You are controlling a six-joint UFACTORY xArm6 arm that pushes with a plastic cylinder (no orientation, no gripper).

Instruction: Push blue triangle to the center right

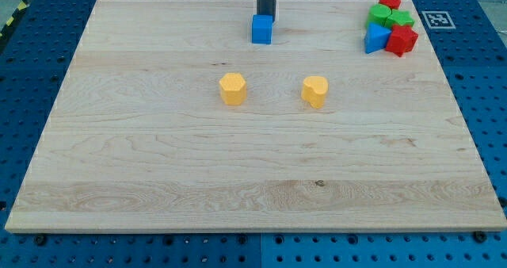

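Note:
The blue triangle [376, 38] sits near the view's top right corner of the wooden board [158, 165], in a tight cluster with a red block [389, 1], two green blocks [382, 14] [400, 20] and a red star-like block [402, 40]. My rod comes down from the view's top; my tip [265, 17] is right behind a blue cube [262, 29], at its top edge, touching or nearly so. The tip is far to the left of the blue triangle.
A yellow hexagon-like block [233, 88] and a yellow heart-like block [314, 91] lie near the board's middle. A blue pegboard surface surrounds the board, with a marker tag [436, 19] at the top right.

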